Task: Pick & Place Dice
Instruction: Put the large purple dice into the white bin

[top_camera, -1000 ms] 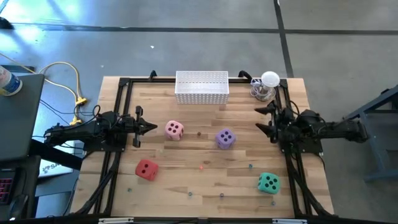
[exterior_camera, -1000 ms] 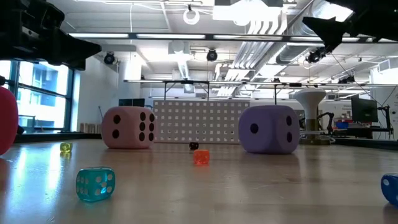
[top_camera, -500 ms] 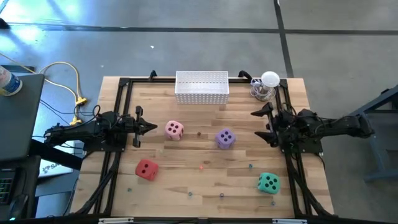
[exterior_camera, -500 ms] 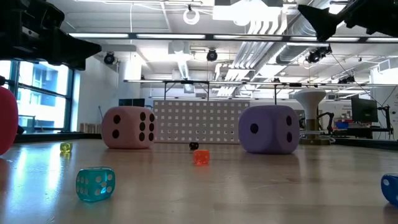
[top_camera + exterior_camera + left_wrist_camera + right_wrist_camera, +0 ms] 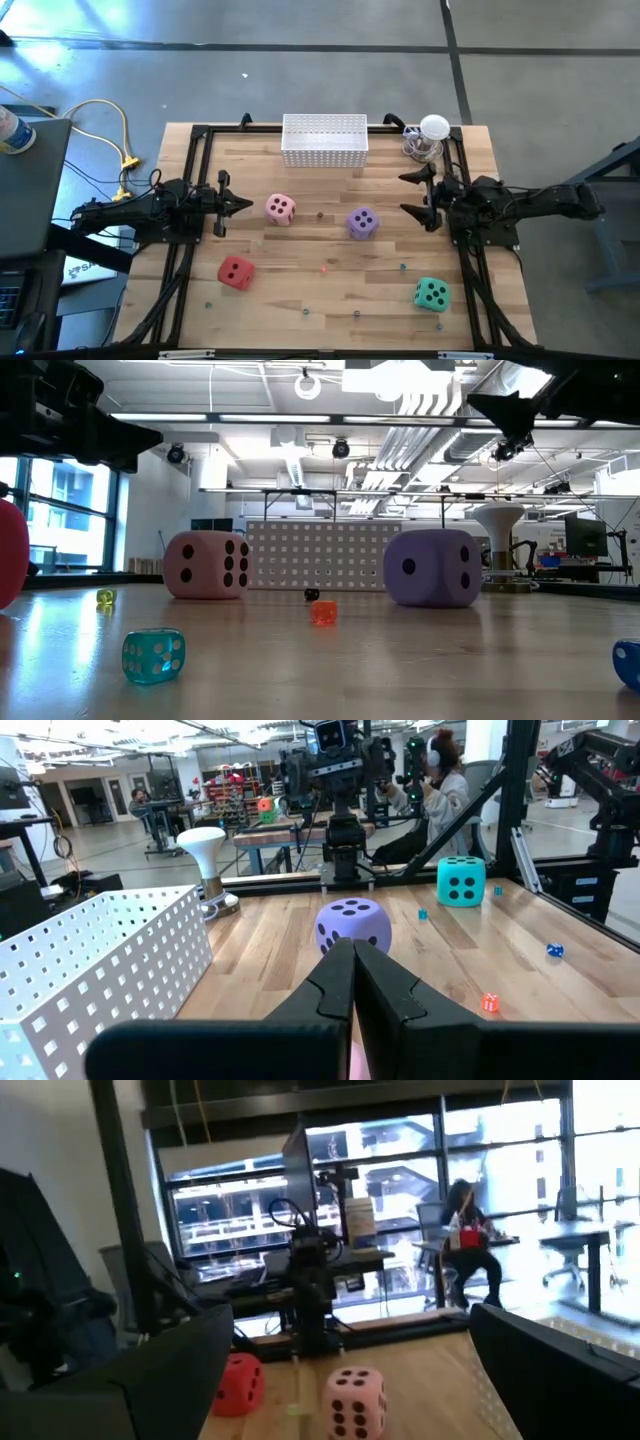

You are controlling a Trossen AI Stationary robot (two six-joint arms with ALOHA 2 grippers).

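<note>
high view: wide-open, empty right tool [image 5: 417, 196] is held high above the table, right of purple die [image 5: 362, 222].

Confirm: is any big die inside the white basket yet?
No. From above, the white basket holds no die; all four big dice sit out on the table.

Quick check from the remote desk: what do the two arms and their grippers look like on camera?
Both arms are black, jointed and slim, mounted on black frame rails at the table's sides. The left gripper ends in two narrow, pointed black fingers; the right gripper has the same black fingers, which look broad and flat in its wrist view. No markings are legible.
</note>
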